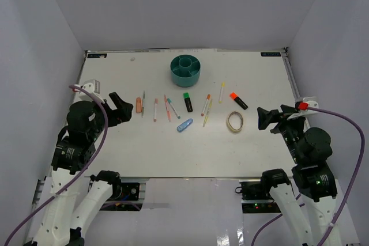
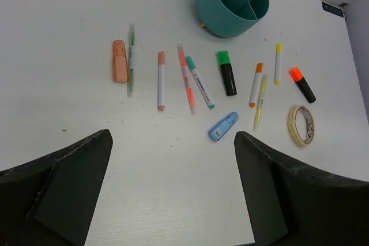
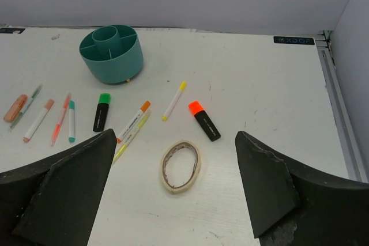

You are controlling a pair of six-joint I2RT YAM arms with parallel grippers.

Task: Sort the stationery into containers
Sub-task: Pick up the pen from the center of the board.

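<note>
1. The round teal plastic organizer (image 1: 185, 70) looks empty; thin coloured pens (image 1: 167, 108) lie in a row on its near side.
2. Left gripper (image 1: 123, 108) and right gripper (image 1: 263, 118): fingers apart, empty.
3. Best to pinch one pen mid-barrel, across its width.

Stationery (image 1: 188, 103) lies in a loose row near the teal organizer (image 1: 185, 73).

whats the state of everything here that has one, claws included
teal organizer, upright, compartments empty
green-capped highlighter, capped, lying flat
orange-capped highlighter, capped, lying flat
thin pens, lying flat outside the organizer
tape ring, lying flat
left claw, open, holding nothing
right claw, open, holding nothing
</note>
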